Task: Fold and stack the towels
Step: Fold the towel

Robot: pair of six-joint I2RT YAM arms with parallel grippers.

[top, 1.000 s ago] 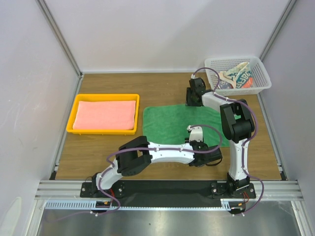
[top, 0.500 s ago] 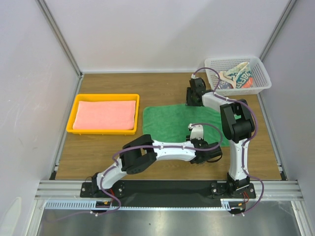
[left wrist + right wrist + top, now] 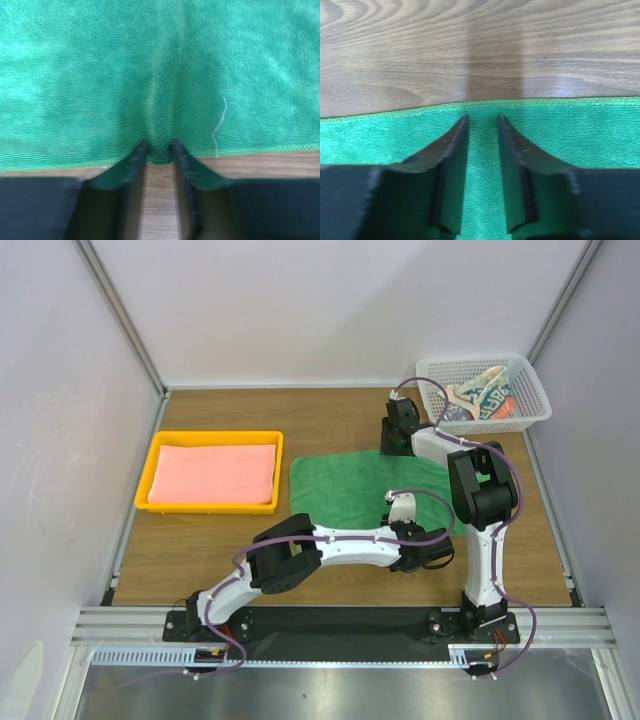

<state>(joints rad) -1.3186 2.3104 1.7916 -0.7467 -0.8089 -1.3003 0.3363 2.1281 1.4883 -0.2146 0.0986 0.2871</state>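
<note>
The green towel [image 3: 340, 490] [image 3: 100, 75] [image 3: 580, 130] lies flat in the middle of the table. My left gripper [image 3: 418, 545] [image 3: 160, 147] is at its near edge, and its tips squeeze a raised ridge of the cloth between them. At the far edge, my right gripper [image 3: 395, 452] [image 3: 482, 119] rests its tips on the towel just inside the hem, a narrow gap between them and flat cloth in it. The salmon-pink towel [image 3: 218, 472] lies folded in the yellow tray [image 3: 150, 502]. The patterned towel [image 3: 485, 400] sits crumpled in the white basket [image 3: 535, 405].
The tray stands left of the green towel and the basket at the back right corner. Bare wooden table [image 3: 200, 550] lies near the left arm's base. White walls close in the table on three sides.
The left arm has stretched slightly to the right along the towel's near edge. The right arm has barely moved.
</note>
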